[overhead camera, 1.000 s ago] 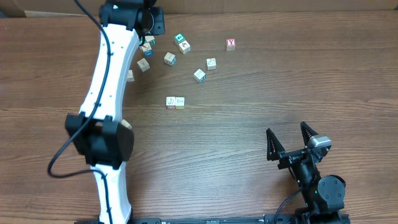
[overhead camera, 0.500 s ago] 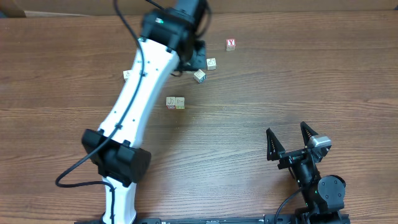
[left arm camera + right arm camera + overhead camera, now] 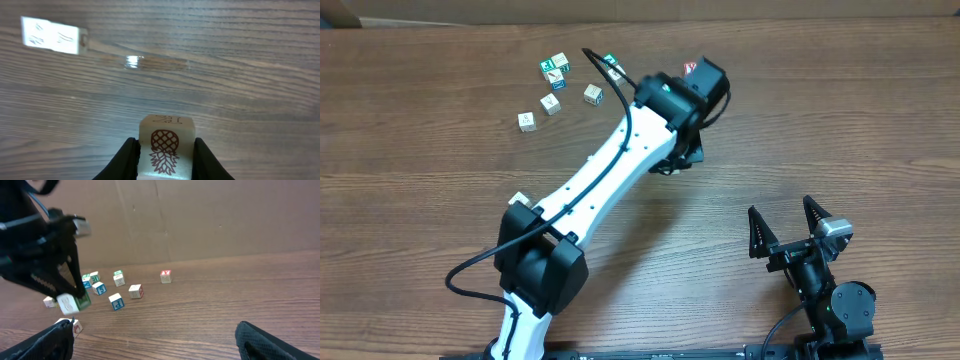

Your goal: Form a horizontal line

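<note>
left wrist: left hand (image 3: pixel 165 156) gripped a pineapple cube (image 3: pixel 165 139); two-cube horizontal line (image 3: pixel 50 35) upper left awaited it; right hand (image 3: pixel 788 228) gaped.

The left arm (image 3: pixel 600 190) slants across the desk's (image 3: pixel 840 120) middle, loose cubes (image 3: pixel 592 94) crowd its far edge, and bare wood toward the right edge seems passable down to the right gripper (image 3: pixel 780 207).

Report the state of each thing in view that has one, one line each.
left gripper, shut on the pineapple cube
pineapple cube, gripped between the fingers, apart from the row
two-cube row, on the table, cubes touching side to side
right gripper, open, empty
red Y cube, loose on the table, alone
scattered cubes, loose on the table, not lined up
</note>
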Robot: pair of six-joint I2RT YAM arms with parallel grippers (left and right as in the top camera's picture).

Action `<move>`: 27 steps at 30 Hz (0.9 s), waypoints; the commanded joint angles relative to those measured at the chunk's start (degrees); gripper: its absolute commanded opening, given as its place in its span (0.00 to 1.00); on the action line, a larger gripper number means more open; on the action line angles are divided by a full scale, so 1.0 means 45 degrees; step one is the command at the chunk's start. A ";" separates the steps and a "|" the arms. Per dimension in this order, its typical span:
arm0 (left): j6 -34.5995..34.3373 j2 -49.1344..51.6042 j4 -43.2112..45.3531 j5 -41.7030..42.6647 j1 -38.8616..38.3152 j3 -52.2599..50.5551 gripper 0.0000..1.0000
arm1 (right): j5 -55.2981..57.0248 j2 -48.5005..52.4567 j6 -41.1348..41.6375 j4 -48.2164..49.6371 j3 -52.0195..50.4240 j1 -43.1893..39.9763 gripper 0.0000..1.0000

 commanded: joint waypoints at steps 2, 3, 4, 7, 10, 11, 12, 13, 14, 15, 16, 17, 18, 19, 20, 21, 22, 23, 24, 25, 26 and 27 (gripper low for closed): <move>-0.1098 -0.0087 0.0913 -0.0330 -0.0073 -0.0981 0.04 | 0.0092 -0.0068 0.0029 0.0049 -0.0131 -0.0044 1.00; -0.1098 -0.0087 0.1112 -0.0355 -0.0078 -0.1166 0.04 | 0.0092 -0.0068 0.0029 0.0049 -0.0131 -0.0044 1.00; -0.1098 -0.0087 0.1326 -0.0355 -0.0087 -0.1370 0.04 | 0.0092 -0.0068 0.0029 0.0049 -0.0131 -0.0044 1.00; -0.1098 -0.0087 0.1729 -0.0355 -0.0087 -0.1836 0.04 | 0.0092 -0.0068 0.0029 0.0049 -0.0131 -0.0044 1.00; -0.0908 -0.0087 0.1875 -0.0355 -0.0083 -0.1972 0.04 | 0.0092 -0.0068 0.0029 0.0049 -0.0131 -0.0044 1.00; -0.0709 -0.0087 0.1953 -0.0359 -0.0087 -0.1972 0.04 | 0.0092 -0.0068 0.0029 0.0049 -0.0131 -0.0044 1.00; -0.0544 -0.0087 0.2011 -0.0369 -0.0097 -0.1972 0.04 | 0.0092 -0.0068 0.0029 0.0049 -0.0131 -0.0044 1.00; -0.0306 -0.0087 0.2064 -0.0423 -0.0102 -0.1972 0.04 | 0.0092 -0.0068 0.0029 0.0049 -0.0131 -0.0044 1.00; -0.0155 -0.0087 0.2093 -0.0495 -0.0107 -0.1972 0.04 | 0.0092 -0.0068 0.0029 0.0049 -0.0131 -0.0044 1.00; -0.0015 -0.0087 0.2098 -0.0651 -0.0126 -0.1972 0.04 | 0.0092 -0.0068 0.0029 0.0049 -0.0131 -0.0044 1.00; 0.0087 -0.0083 0.2098 -0.0806 -0.0155 -0.1982 0.04 | 0.0092 -0.0068 0.0029 0.0049 -0.0131 -0.0044 1.00; 0.0209 -0.0083 0.2093 -0.1010 -0.0170 -0.1996 0.04 | 0.0092 -0.0068 0.0029 0.0049 -0.0131 -0.0044 1.00; 0.0306 -0.0083 0.2108 -0.1146 -0.0180 -0.2021 0.04 | 0.0092 -0.0068 0.0029 0.0049 -0.0131 -0.0044 1.00; 0.0335 -0.0083 0.2098 -0.1297 -0.0175 -0.2045 0.04 | 0.0092 -0.0068 0.0029 0.0049 -0.0131 -0.0044 1.00; 0.0335 -0.0083 0.2108 -0.1375 -0.0180 -0.2074 0.04 | 0.0092 -0.0068 0.0029 0.0049 -0.0131 -0.0044 1.00; 0.0335 -0.0083 0.2127 -0.1394 -0.0185 -0.2113 0.04 | 0.0092 -0.0068 0.0029 0.0049 -0.0131 -0.0044 1.00; 0.0335 -0.0083 0.2147 -0.1389 -0.0199 -0.2161 0.04 | 0.0092 -0.0068 0.0029 0.0049 -0.0131 -0.0044 1.00; 0.0335 -0.0083 0.2186 -0.1399 -0.0204 -0.2210 0.04 | 0.0092 -0.0068 0.0029 0.0049 -0.0131 -0.0044 1.00; 0.0335 -0.0083 0.2205 -0.1399 -0.0204 -0.2249 0.04 | 0.0092 -0.0068 0.0029 0.0049 -0.0131 -0.0044 1.00; 0.0335 -0.0063 0.2249 -0.1404 -0.0219 -0.2302 0.04 | 0.0092 -0.0068 0.0029 0.0049 -0.0131 -0.0044 1.00; 0.0335 -0.0049 0.2293 -0.1404 -0.0228 -0.2336 0.04 | 0.0092 -0.0068 0.0029 0.0049 -0.0131 -0.0044 1.00; 0.0335 -0.0019 0.2395 -0.1409 -0.0243 -0.2390 0.04 | 0.0092 -0.0068 0.0029 0.0049 -0.0131 -0.0044 1.00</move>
